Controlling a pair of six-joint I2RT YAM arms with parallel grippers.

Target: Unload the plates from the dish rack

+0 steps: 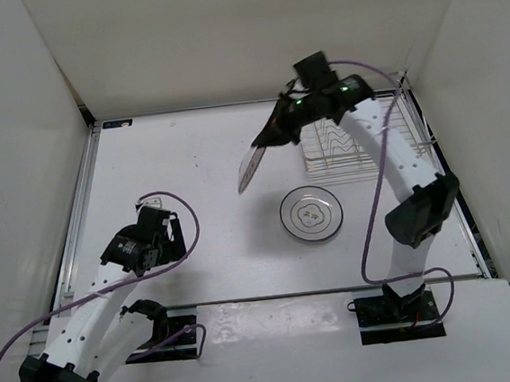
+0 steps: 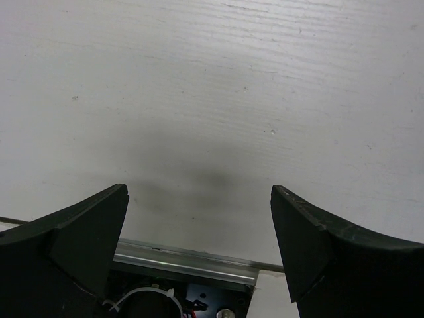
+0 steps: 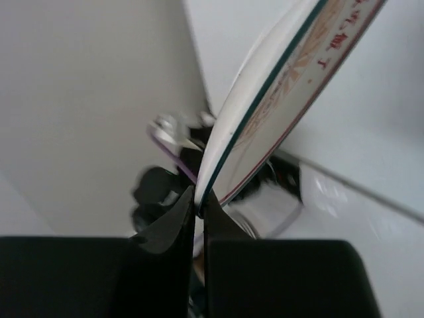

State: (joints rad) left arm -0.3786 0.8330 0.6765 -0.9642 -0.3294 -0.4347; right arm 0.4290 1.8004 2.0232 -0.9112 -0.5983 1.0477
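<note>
My right gripper (image 1: 266,141) is shut on the rim of the orange sunburst plate (image 1: 251,167) and holds it on edge in the air, left of the dish rack (image 1: 351,141). In the right wrist view the fingers (image 3: 182,218) pinch the plate (image 3: 285,86) at its lower rim. A white plate with dark flower rings (image 1: 310,214) lies flat on the table in front of the rack. The rack looks empty of plates from above. My left gripper (image 1: 154,223) is open and empty over bare table at the left (image 2: 199,218).
White walls enclose the table (image 1: 189,161) on the left, back and right. A metal rail (image 2: 185,264) runs along the table's near edge. The right arm's link (image 1: 387,156) passes over the rack. Purple cables loop beside both arms.
</note>
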